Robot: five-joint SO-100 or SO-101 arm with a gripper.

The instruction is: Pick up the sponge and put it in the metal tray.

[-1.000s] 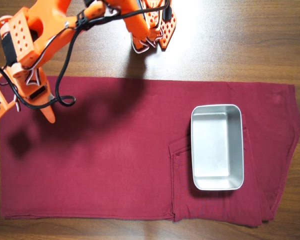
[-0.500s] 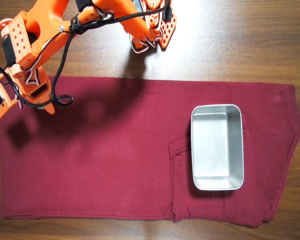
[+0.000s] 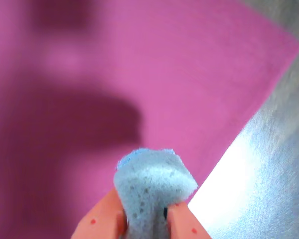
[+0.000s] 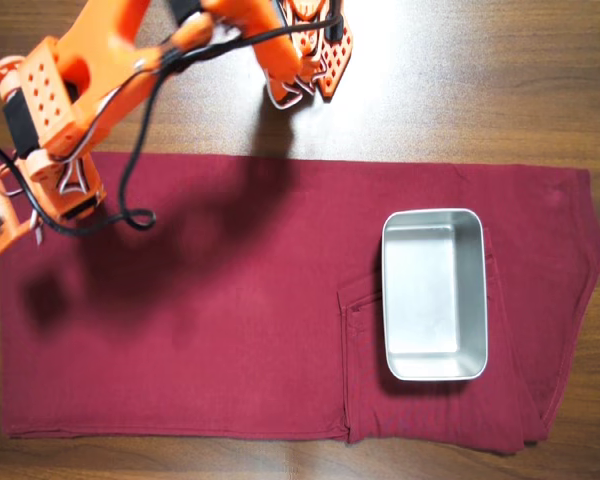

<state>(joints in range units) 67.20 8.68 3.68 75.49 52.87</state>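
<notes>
Wrist view: the gripper (image 3: 145, 219) is clamped on the sponge (image 3: 152, 186), a porous block appearing pale blue here, pinched between two orange fingers (image 3: 107, 219) and held clear above the cloth (image 3: 114, 74). Overhead view: the orange arm (image 4: 70, 90) sits over the cloth's upper-left corner; the sponge is not visible there. The metal tray (image 4: 388, 300) rests on the dark red cloth at right, well apart from the arm.
</notes>
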